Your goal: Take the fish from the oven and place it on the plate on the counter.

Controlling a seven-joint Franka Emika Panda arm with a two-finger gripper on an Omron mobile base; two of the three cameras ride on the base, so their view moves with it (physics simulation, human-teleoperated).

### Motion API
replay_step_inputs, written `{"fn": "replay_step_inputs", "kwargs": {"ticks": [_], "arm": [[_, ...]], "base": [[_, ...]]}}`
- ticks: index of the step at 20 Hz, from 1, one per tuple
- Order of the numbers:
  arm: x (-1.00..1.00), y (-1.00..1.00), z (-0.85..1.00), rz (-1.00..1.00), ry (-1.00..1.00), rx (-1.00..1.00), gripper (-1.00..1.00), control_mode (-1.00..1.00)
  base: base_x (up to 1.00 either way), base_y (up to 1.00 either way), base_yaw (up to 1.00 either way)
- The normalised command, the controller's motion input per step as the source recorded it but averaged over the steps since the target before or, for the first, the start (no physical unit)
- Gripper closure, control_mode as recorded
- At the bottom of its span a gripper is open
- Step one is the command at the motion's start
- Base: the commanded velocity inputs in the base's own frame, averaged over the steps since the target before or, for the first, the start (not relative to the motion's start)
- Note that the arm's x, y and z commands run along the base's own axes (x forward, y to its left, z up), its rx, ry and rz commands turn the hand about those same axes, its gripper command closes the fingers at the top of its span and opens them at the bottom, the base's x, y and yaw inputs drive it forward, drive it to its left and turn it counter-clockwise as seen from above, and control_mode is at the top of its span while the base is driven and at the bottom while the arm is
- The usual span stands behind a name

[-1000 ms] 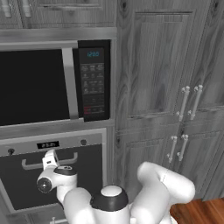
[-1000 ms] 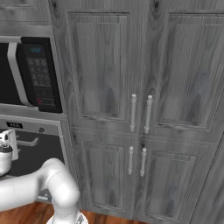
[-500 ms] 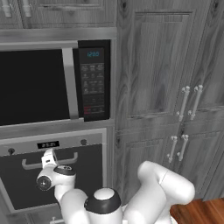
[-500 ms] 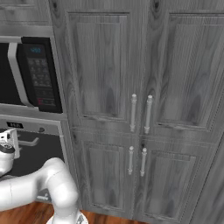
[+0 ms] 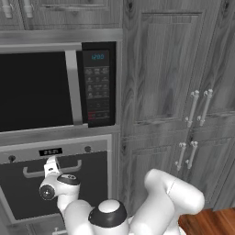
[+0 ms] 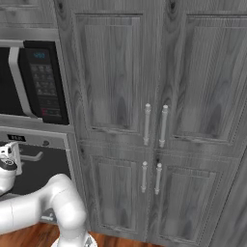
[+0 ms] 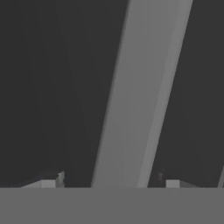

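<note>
So my gripper (image 7: pixel 111 179) is right up at the oven (image 5: pixel 59 183), whose door is shut. The bar handle (image 7: pixel 138 94) runs between my two fingertips (image 7: pixel 57 178), one on each side of it. Jaws spread wide, with gaps to the bar on both sides, so not clamped on anything. The dark glass sits right behind the bar. The fish must be behind that door, can't see it from here. Around me: the black microwave (image 5: pixel 55 87) directly above the oven, tall grey wood cabinets (image 6: pixel 154 120) with paired steel pulls off to the right, wood floor (image 5: pixel 206 222) below.
</note>
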Motion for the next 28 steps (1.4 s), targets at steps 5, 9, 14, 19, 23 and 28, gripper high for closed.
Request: {"fn": "replay_step_inputs", "kwargs": {"ticks": [5,9,14,19,23,28], "arm": [[0.0,0.0,0.0,0.0,0.0,0.0,1.0,-1.0],[0.0,0.0,0.0,0.0,0.0,0.0,1.0,-1.0],[0.0,0.0,0.0,0.0,0.0,0.0,1.0,-1.0],[-0.05,0.0,-0.09,0.0,0.01,0.0,1.0,-1.0],[-0.47,0.0,-0.23,0.0,0.06,0.0,1.0,-1.0],[-0.44,0.0,-0.27,0.0,0.06,0.0,1.0,-1.0]], "base": [[0.0,0.0,0.0],[0.0,0.0,0.0],[0.0,0.0,0.0],[0.0,0.0,0.0],[0.0,0.0,0.0],[0.0,0.0,0.0]]}}
